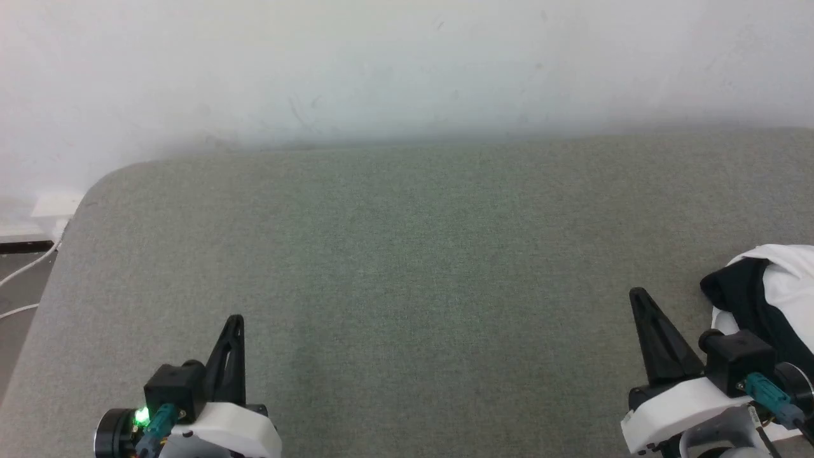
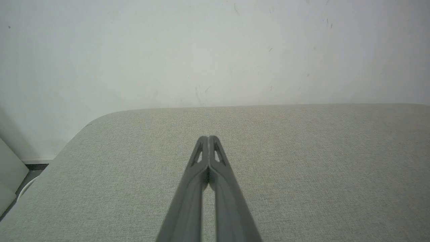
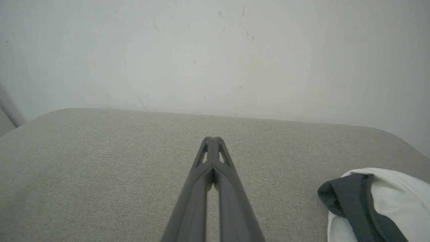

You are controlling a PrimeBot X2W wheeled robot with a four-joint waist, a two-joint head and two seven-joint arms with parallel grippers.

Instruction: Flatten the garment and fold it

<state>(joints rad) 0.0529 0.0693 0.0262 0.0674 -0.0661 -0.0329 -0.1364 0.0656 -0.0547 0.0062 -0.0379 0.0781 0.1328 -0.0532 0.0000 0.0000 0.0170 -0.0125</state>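
Jaws tip-to-tip; soft rumpled garment point(image 1: 792, 283)

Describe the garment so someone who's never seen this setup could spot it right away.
Start at the wide grey padded surface against the white wall. Near its right end, beside the right gripper, lies the garment: a crumpled white-and-black heap, unlike the flat grey around it.

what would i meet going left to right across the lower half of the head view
white cable on the floor → left tool, shut → bare grey surface → right tool, shut → garment, bunched at the right edge
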